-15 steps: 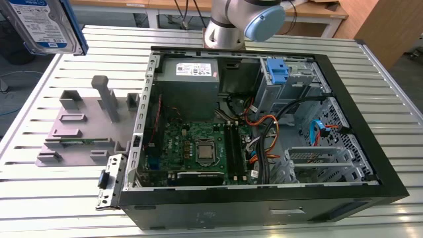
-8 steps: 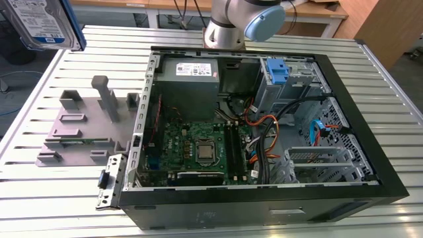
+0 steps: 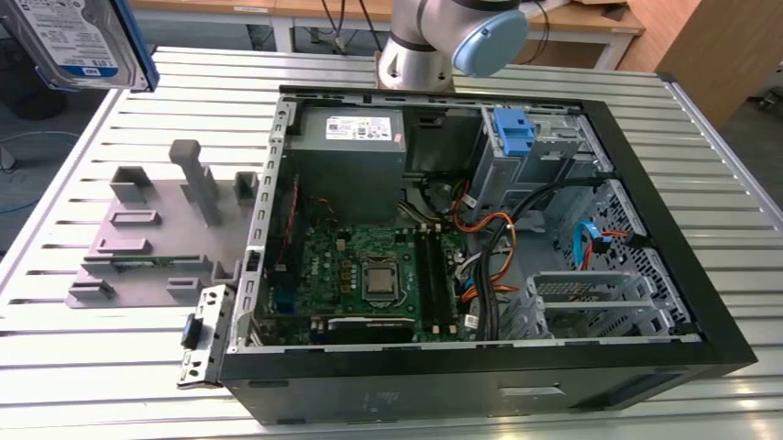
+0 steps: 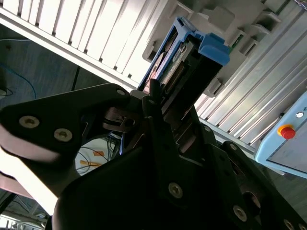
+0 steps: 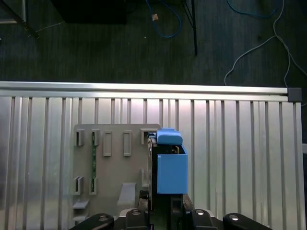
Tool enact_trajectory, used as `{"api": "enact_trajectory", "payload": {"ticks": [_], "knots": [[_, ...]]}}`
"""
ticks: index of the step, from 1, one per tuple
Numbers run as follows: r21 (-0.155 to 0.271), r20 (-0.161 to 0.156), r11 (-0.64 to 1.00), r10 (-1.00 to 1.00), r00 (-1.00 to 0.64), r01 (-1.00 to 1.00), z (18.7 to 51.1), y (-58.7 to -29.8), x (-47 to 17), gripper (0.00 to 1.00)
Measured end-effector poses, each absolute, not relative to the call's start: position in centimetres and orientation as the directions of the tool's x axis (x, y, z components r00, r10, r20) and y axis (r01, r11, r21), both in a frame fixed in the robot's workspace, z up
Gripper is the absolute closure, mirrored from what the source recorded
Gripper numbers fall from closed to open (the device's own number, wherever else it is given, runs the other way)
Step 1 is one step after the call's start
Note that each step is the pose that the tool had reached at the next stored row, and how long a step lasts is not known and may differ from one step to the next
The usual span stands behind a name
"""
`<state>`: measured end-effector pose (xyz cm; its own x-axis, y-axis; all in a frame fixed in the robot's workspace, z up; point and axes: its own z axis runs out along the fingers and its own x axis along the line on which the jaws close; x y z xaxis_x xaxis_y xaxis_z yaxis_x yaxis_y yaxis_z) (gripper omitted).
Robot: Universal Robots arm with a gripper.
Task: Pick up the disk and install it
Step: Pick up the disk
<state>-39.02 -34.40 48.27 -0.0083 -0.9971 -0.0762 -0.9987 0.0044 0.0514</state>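
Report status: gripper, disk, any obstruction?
Gripper shut on the disk. Disk held in the air over the grey fixture, outside the open case. Loose cables inside the case.

The silver, blue-framed disk [image 3: 80, 38] hangs on edge in mid-air.

Disk [image 3: 76, 41] partly beyond the exterior view's edge

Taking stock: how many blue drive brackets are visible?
1: the one around the disk, at the exterior view's upper left; the blue part in the computer case is a drive-bay latch. Others may be hidden.
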Motion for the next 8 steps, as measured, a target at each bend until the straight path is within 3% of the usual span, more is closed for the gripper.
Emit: {"api": "enact_trajectory", "payload": {"ticks": [8], "knots": [[0.052, -0.076, 0.004, -0.997, -0.008, -0.999, 48.28, -34.40, -38.49, 0.65]]}}
